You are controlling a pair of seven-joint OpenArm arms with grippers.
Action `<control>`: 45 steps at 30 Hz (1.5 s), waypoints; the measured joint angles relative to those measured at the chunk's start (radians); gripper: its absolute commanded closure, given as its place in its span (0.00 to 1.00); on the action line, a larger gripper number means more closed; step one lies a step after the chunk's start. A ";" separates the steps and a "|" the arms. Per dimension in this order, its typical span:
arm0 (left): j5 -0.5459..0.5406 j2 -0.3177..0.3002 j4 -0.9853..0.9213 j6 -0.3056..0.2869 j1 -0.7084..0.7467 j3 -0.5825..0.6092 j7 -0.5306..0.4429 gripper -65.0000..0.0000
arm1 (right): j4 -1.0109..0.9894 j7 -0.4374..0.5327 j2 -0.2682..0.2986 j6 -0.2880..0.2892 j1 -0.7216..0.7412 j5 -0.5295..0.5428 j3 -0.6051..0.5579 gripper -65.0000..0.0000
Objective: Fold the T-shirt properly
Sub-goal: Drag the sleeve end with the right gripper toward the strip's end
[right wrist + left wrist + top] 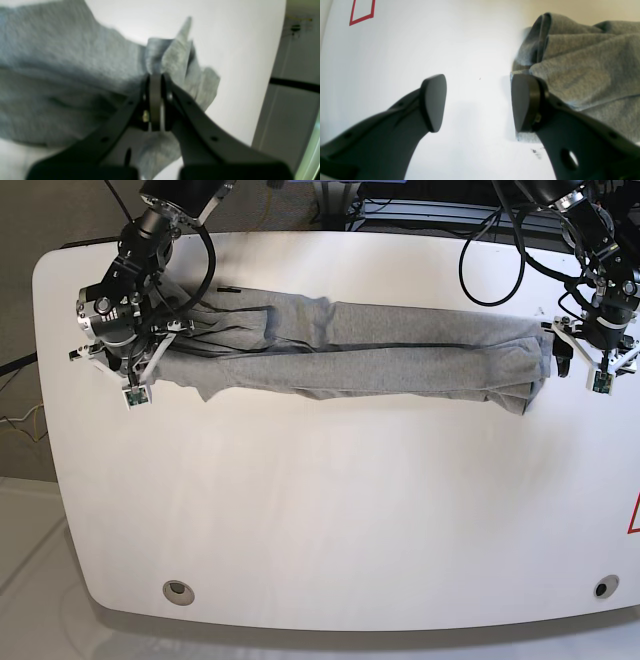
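The grey T-shirt (350,350) lies stretched into a long, narrow, rumpled band across the far half of the white table (330,510). In the base view, my right gripper (135,375) is at the band's left end. The right wrist view shows that gripper (155,81) shut on a bunched fold of the T-shirt (62,75). My left gripper (582,362) sits at the band's right end. It (480,102) stands open over bare table, with one finger (525,102) right at the edge of the T-shirt (582,65) and nothing between the jaws.
A red tape mark (633,515) sits at the table's right edge, and a red tape outline (362,11) shows in the left wrist view. Two round holes (178,589) (600,588) lie near the front edge. Black cables (490,240) hang over the back.
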 measured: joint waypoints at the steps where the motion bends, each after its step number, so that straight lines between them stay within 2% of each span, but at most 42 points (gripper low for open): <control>1: 0.000 0.000 0.000 0.000 0.000 0.000 0.000 0.40 | 0.000 0.000 0.000 0.000 -0.010 0.000 0.000 1.00; 15: 0.000 0.000 0.000 0.000 0.001 0.000 0.000 0.40 | 0.000 0.000 0.000 0.000 -0.118 0.000 -0.002 1.00; 33: 0.001 0.022 -0.001 -0.003 0.003 0.001 0.000 0.40 | -0.055 0.001 0.016 0.000 -0.175 -0.001 -0.002 1.00; 38: 0.000 0.023 -0.001 -0.003 0.003 0.001 -0.002 0.40 | -0.125 0.025 0.026 -0.003 -0.156 -0.005 0.000 1.00; 45: 0.001 0.022 -0.001 0.000 0.004 0.000 -0.003 0.40 | -0.179 0.123 0.044 -0.017 -0.135 -0.019 0.001 1.00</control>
